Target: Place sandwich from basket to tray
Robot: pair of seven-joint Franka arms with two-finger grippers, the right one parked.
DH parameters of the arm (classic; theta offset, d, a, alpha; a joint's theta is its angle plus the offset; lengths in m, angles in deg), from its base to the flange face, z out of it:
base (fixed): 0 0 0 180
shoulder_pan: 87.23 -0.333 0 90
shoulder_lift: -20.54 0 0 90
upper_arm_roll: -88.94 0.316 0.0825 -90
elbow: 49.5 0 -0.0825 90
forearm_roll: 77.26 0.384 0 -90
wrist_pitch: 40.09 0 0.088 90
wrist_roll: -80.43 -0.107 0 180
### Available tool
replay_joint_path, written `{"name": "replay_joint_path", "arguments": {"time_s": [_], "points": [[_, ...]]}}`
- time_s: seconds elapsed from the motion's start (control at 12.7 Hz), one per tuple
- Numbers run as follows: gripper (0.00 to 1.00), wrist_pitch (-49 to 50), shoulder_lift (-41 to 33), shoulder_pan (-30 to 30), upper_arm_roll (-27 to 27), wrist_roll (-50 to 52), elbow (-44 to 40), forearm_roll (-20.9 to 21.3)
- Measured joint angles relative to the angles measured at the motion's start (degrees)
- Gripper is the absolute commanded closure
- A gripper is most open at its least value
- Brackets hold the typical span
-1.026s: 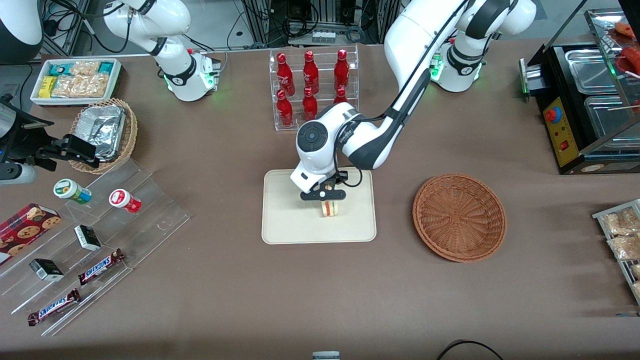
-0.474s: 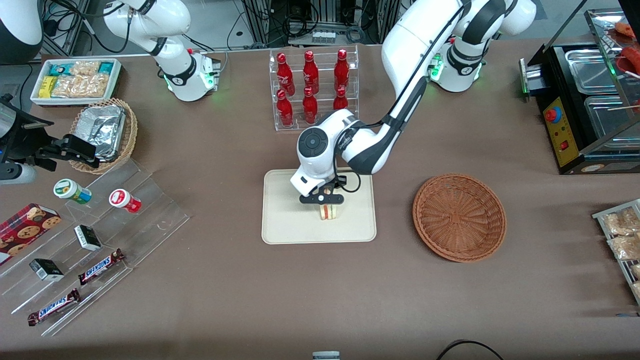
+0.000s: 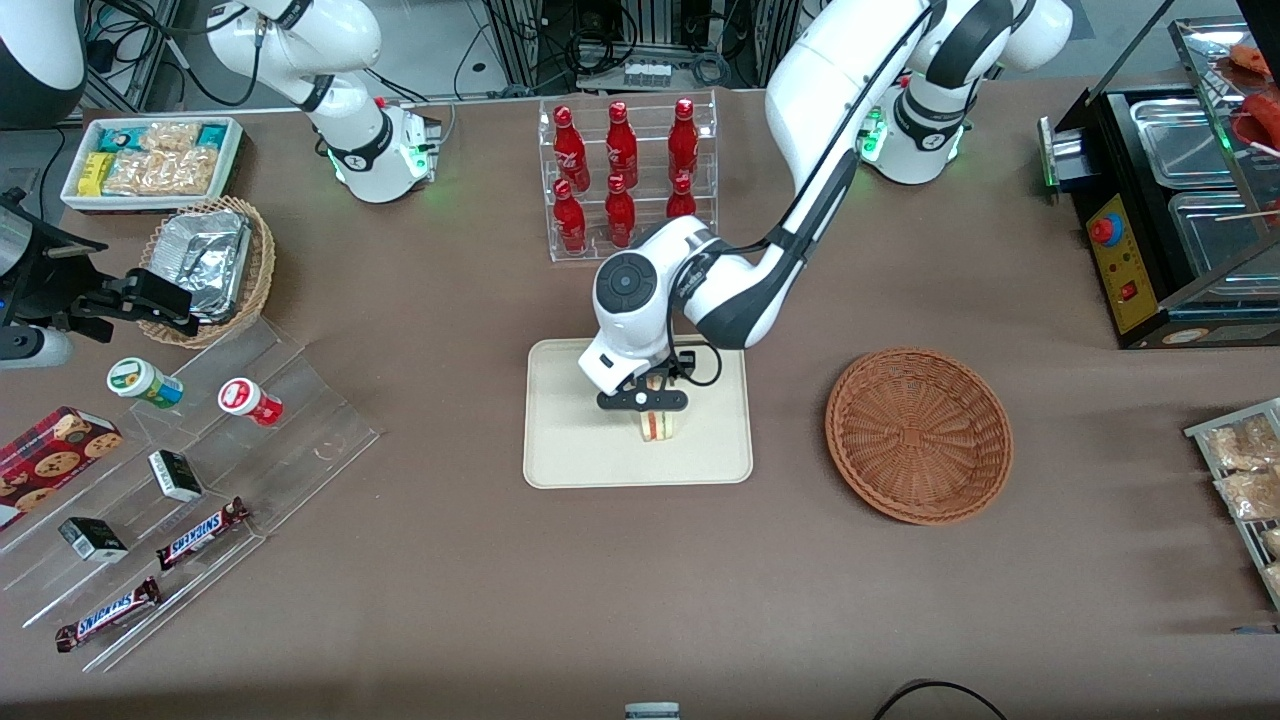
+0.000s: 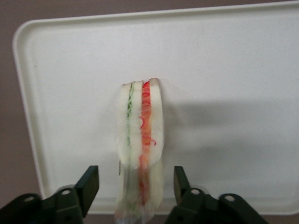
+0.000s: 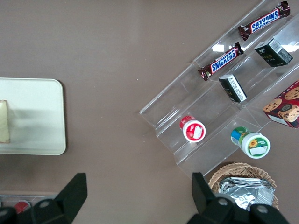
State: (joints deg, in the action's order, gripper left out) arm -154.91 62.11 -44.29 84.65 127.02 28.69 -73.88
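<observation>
While our gripper (image 4: 135,186) hangs spread around the sandwich (image 4: 140,144) standing on the tray (image 4: 243,60), we risk toppling it by brushing it.

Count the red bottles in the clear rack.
6 red bottles: three in the rack's upper row, three in the lower row, the last partly hidden by the arm. The hand is open over the sandwich on the tray.
</observation>
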Motion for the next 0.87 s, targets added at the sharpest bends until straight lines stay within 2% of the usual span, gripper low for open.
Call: {"name": "replay_joint_path", "arguments": {"time_s": [0.24, 0.39, 0.63, 0.87], "points": [[0.01, 10.12, -8.16, -0.20, 1.07, 0.25, -1.23, -1.41], [0.01, 18.07, -15.03, -0.30, 4.23, 0.32, -1.41, -2.23], [0.01, 27.54, -25.43, -0.46, 12.32, 0.13, -1.31, -4.72], [0.01, 32.33, -33.93, -0.84, 21.57, -3.28, 0.60, -5.51]]}}
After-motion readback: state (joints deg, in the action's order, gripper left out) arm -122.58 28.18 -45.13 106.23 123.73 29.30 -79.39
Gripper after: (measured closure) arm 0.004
